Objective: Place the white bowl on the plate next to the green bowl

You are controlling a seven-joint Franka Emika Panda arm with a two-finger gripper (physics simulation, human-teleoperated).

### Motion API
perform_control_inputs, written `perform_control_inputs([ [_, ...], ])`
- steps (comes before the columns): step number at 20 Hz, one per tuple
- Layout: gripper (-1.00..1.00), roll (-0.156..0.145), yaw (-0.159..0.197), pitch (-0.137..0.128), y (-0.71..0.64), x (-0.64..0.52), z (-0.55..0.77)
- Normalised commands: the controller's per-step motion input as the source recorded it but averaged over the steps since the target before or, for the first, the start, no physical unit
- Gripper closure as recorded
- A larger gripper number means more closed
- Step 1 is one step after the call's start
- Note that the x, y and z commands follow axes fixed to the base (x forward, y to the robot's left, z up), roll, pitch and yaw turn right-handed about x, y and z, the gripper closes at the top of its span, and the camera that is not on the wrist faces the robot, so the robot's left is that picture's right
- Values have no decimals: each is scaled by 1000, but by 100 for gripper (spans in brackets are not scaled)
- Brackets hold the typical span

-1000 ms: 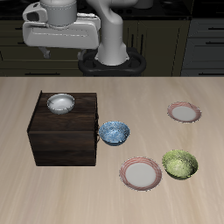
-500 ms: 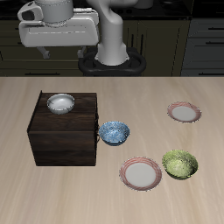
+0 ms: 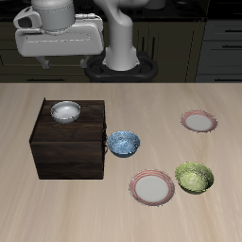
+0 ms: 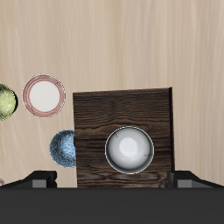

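Note:
The white bowl (image 3: 65,112) sits on top of a dark wooden box (image 3: 71,151); it also shows in the wrist view (image 4: 129,149). The green bowl (image 3: 194,177) stands well back from the table's front edge, and is partly cut off in the wrist view (image 4: 4,102). The plate (image 3: 152,187) with a pinkish-red rim lies right beside it, empty, and shows in the wrist view (image 4: 44,94). My gripper (image 3: 66,59) hangs high above the box and the white bowl, open and empty, fingers wide apart (image 4: 114,179).
A blue-and-white patterned bowl (image 3: 123,143) stands on the table against the box's side (image 4: 63,147). A second look-alike plate (image 3: 198,121) lies farther back, behind the green bowl. The robot's base (image 3: 121,66) stands at the table's back.
My gripper has shifted sideways, high up, to a place more directly over the box. The bowls and plates have not moved.

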Motion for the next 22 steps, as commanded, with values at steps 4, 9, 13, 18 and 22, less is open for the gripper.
perform_control_inputs([
  [4, -100, -24, -7, 3, -73, 105, -112],
  [9, -100, -6, -12, 15, 21, 26, -248],
  [13, -100, 19, -19, 7, 116, -115, -222],
  [18, -100, 24, -2, -8, 135, -208, -260],
  [22, -100, 27, 12, -37, 138, -212, -154],
])
